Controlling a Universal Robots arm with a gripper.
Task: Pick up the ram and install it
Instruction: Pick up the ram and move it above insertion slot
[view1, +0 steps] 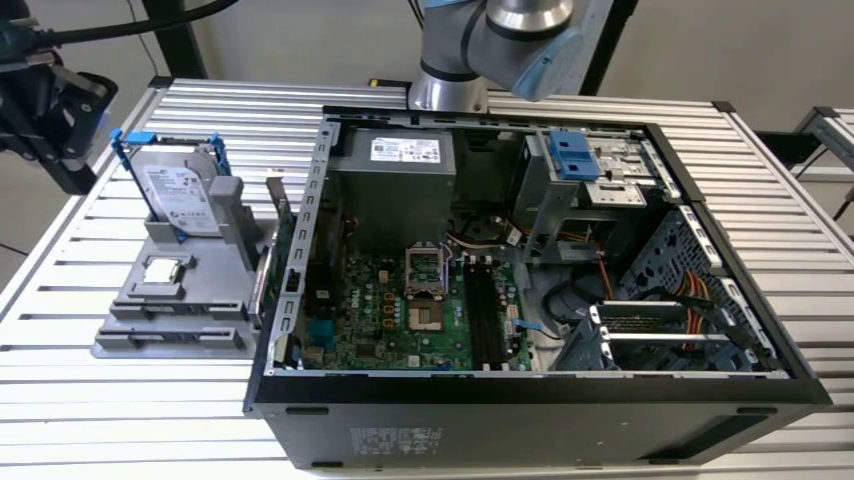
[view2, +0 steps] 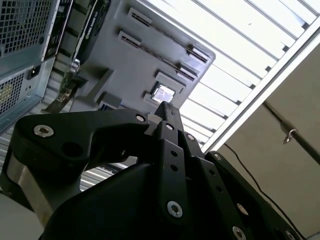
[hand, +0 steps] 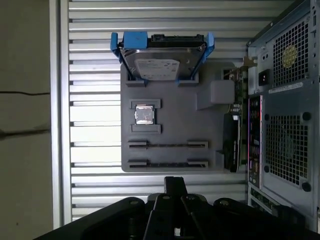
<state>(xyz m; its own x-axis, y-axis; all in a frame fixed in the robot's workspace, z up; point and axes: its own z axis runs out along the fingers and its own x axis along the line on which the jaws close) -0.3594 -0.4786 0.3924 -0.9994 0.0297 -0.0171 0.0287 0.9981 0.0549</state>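
Observation:
My gripper (hand: 175, 184) hangs high over the slatted table, just off the slotted end of a grey holder (hand: 170, 125), with its black fingers (view2: 164, 112) shut together and nothing between them. The holder has two narrow slots (hand: 167, 145), each showing a thin dark line seen edge-on. I cannot tell whether either line is the ram. In the exterior view the same holder (view1: 147, 300) lies to the left of the open computer case (view1: 534, 400). The black motherboard slots (view1: 483, 315) run crosswise inside the case.
On the holder stand a silver hard drive in a blue frame (hand: 157, 62) and a small square chip (hand: 144, 114). A dark expansion card (hand: 231, 145) stands between holder and case. My black gripper sits at the exterior view's far left.

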